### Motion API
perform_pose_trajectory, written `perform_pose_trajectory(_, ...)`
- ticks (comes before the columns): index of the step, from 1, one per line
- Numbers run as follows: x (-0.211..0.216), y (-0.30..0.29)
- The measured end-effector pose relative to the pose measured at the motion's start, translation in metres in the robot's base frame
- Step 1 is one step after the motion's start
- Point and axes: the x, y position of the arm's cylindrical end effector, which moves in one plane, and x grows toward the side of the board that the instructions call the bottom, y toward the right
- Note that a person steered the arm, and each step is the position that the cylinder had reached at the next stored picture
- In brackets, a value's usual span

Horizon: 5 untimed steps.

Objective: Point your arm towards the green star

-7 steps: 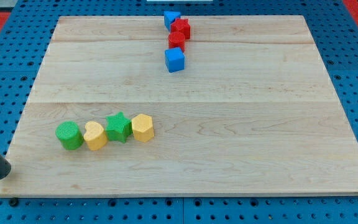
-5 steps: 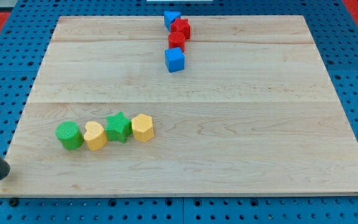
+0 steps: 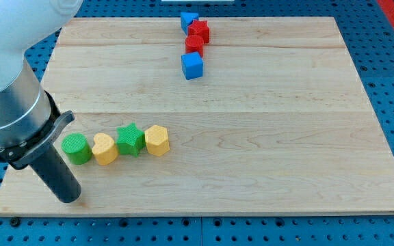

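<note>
No pincer is fitted or visible, so no pincer state can be told; the arm ends in a dark rod. My tip (image 3: pixel 68 198) rests on the tabletop (image 3: pixel 265 157) near the view's bottom left corner. The green star (image 3: pixel 130 139) lies up and to the view's right of my tip, third in a touching row: green cylinder (image 3: pixel 76 149), yellow heart-like block (image 3: pixel 104 149), star, yellow hexagon (image 3: pixel 156 140). The cylinder is nearest my tip.
</note>
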Motion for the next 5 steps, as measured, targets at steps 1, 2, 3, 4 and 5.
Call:
perform_pose_trajectory(1, 0.000, 0.006)
perform_pose_trajectory(2, 0.000, 0.007)
perform_pose_trajectory(3, 0.000, 0.019)
perform_pose_trajectory(4, 0.000, 0.020)
perform_pose_trajectory(5, 0.000, 0.045)
